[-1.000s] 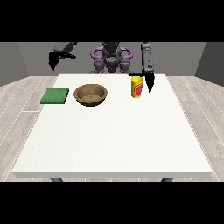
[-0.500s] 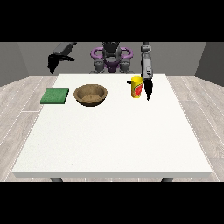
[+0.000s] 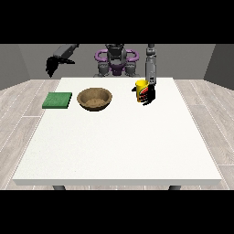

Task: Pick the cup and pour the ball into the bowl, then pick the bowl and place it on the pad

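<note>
The yellow cup (image 3: 141, 90) stands upright on the white table (image 3: 119, 146), just to the right of the wooden bowl (image 3: 94, 99), and the green pad (image 3: 57, 100) lies on the bowl's other side. The hand at the view's right (image 3: 147, 95) is against the cup's right side with dark fingers showing across its front; they seem to wrap the cup, though how fully they close is hard to tell. The ball is not visible; presumably it sits inside the cup.

The step in hand looks like securing the cup. To do it well, the hand should seat the cup squarely before lifting, keep it upright while carrying it toward the bowl, and tip only once the cup's mouth is over the bowl's middle. The hand at the view's left (image 3: 51, 66) hangs in the air beyond the pad, well clear of the bowl; its fingers cannot be made out.
</note>
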`<control>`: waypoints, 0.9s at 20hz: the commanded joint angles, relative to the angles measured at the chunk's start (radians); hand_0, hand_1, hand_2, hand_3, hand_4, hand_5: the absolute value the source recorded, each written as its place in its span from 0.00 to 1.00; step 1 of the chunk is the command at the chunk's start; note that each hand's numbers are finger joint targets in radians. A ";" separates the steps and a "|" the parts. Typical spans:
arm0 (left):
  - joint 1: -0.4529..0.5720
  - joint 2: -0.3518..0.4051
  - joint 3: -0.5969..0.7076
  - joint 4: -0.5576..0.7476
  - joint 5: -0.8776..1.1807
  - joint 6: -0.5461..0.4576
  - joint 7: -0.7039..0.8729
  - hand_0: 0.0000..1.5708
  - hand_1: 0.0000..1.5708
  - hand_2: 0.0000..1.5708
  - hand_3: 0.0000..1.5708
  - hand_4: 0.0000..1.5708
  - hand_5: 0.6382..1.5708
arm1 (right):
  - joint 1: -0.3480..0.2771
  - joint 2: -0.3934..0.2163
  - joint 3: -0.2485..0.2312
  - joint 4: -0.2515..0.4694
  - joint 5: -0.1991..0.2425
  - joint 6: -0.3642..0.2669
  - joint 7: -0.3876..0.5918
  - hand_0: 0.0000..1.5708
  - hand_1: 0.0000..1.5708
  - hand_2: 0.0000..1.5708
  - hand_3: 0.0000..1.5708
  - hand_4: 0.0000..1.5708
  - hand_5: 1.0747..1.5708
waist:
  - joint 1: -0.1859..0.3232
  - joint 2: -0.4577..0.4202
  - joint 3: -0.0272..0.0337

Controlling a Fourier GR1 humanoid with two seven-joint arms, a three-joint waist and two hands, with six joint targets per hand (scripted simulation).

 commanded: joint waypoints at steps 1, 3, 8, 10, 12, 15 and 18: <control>0.007 -0.018 0.006 0.067 -0.041 0.128 -0.046 0.84 0.84 1.00 1.00 0.93 0.65 | 0.004 -0.041 -0.024 -0.015 -0.021 0.040 -0.014 0.00 0.00 0.00 0.00 0.00 1.00 | -0.046 0.046 -0.0166; 0.055 -0.067 -0.021 0.049 -0.062 0.163 -0.022 0.84 0.84 1.00 1.00 0.94 0.66 | 0.021 -0.045 -0.025 -0.018 -0.038 0.043 0.040 0.00 0.00 0.00 0.00 0.00 1.00 | -0.042 -0.021 -0.0163; 0.022 0.020 -0.130 -0.009 -0.168 0.130 0.199 0.85 0.85 1.00 1.00 0.98 0.71 | 0.023 -0.064 -0.080 0.163 -0.035 0.035 0.027 0.00 0.00 0.00 0.00 0.00 1.00 | 0.071 -0.192 -0.0144; -0.032 0.158 -0.121 -0.006 -0.226 0.184 0.282 0.88 0.88 1.00 1.00 1.00 0.75 | 0.040 -0.073 -0.061 0.147 -0.036 0.059 0.055 0.00 0.00 0.00 0.00 0.00 1.00 | 0.049 -0.218 -0.0124; -0.096 0.266 -0.152 -0.003 -0.287 0.156 0.385 0.91 0.91 1.00 1.00 1.00 0.73 | 0.024 -0.053 -0.049 0.159 -0.012 0.014 0.080 0.00 0.00 0.00 0.00 0.00 1.00 | 0.078 -0.247 -0.0110; -0.164 0.315 -0.184 -0.008 -0.346 0.154 0.502 0.93 0.93 1.00 1.00 1.00 0.71 | 0.013 -0.065 -0.065 0.199 -0.017 0.026 0.056 0.00 0.00 0.00 0.00 0.00 1.00 | 0.089 -0.255 -0.0130; -0.244 0.306 -0.221 0.011 -0.425 0.216 0.620 0.94 0.94 1.00 1.00 1.00 0.69 | -0.014 -0.033 -0.028 0.191 -0.013 0.024 0.074 0.00 0.00 0.00 0.00 0.00 0.99 | 0.038 -0.221 -0.0146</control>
